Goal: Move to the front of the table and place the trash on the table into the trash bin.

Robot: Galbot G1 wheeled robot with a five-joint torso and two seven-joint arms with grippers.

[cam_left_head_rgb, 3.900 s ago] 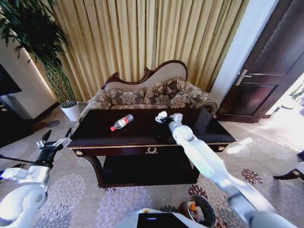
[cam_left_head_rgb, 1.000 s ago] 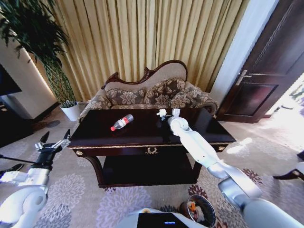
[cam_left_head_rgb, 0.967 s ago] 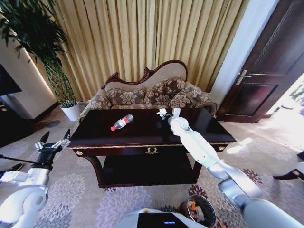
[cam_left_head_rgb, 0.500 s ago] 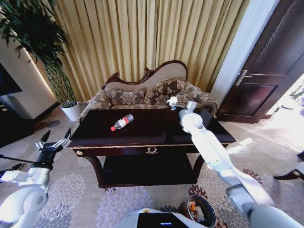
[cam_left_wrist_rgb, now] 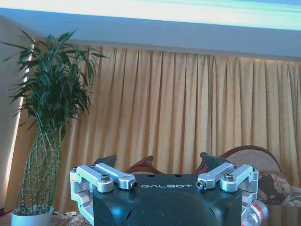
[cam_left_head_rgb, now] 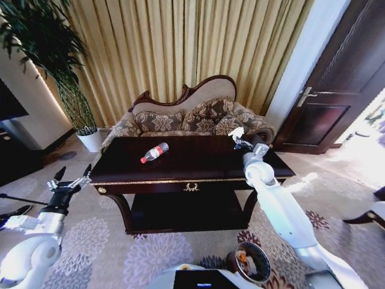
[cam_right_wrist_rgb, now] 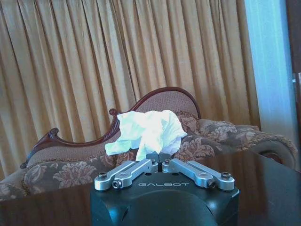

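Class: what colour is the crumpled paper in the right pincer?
White, the crumpled paper; the right wrist view shows it best.

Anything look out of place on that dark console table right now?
A clear plastic bottle with a red cap lies on its side on the dark glossy table. The right gripper holds crumpled white paper above the table's right end.

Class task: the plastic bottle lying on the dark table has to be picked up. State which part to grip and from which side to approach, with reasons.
Grip the bottle across its labelled middle, coming down from above. It lies flat on the table, its red cap toward the robot's left, so the round body offers two opposite sides to close on. Bare tabletop surrounds it. The left end effector is open and on its side.
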